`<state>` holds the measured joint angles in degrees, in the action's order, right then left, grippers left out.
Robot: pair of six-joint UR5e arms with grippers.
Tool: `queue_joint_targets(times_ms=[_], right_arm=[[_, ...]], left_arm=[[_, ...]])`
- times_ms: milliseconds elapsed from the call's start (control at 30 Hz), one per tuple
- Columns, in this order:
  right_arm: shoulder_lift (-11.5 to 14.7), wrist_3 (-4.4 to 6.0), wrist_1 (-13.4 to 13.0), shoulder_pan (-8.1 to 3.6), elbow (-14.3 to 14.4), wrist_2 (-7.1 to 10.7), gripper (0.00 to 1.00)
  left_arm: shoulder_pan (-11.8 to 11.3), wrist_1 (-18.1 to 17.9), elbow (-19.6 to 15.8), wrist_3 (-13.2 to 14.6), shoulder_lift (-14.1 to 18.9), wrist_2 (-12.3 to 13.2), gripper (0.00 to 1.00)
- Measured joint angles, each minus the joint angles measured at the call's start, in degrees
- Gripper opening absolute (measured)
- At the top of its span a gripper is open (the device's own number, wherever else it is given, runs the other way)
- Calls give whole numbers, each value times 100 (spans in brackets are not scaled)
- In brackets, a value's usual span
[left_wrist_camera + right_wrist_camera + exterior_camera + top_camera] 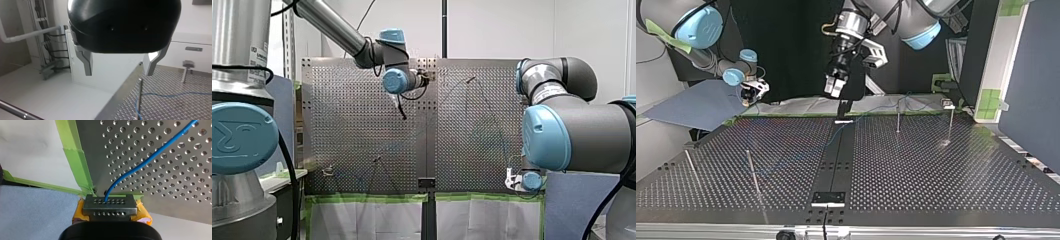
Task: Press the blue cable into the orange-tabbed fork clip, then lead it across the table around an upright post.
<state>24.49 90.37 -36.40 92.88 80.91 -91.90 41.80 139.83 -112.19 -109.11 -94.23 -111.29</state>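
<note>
My right claw (110, 206) was clamped on the blue cable (140, 167), with yellow pads (143, 213) showing on either side of it. It sat just off a corner of the perforated counter (175, 195), where green tape (75, 157) lined the edge. From between the fingers the cable curved out ahead over the counter's holes.

In the top view this claw hung beyond the counter's far edge, well to the left of the dark centre strip (838, 150). A faint blue run of cable lay on the counter left of the strip, near a thin upright post (752, 172).

My left claw (120, 67) hovered above the far end of the strip, clear of the surface. Its metal fingers (86, 62) stood wide apart with nothing between them. Under it another post (140, 97) rose near the counter's rim, and the cable passed close by that post's foot
</note>
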Motion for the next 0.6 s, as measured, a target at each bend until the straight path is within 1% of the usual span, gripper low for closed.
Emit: queue_joint_targets(times_ms=[100,233,367,600], right_arm=[[0,0,0,4,0,2,0],[0,0,0,5,0,4,0],[0,0,0,12,0,0,0],[0,0,0,11,0,-4,0]], left_arm=[[17,-5,-148,6,-16,-102,100],[33,-7,-359,19,-138,-215,100],[38,-12,-545,43,-264,-259,100],[41,-16,-893,62,-307,-294,100]])
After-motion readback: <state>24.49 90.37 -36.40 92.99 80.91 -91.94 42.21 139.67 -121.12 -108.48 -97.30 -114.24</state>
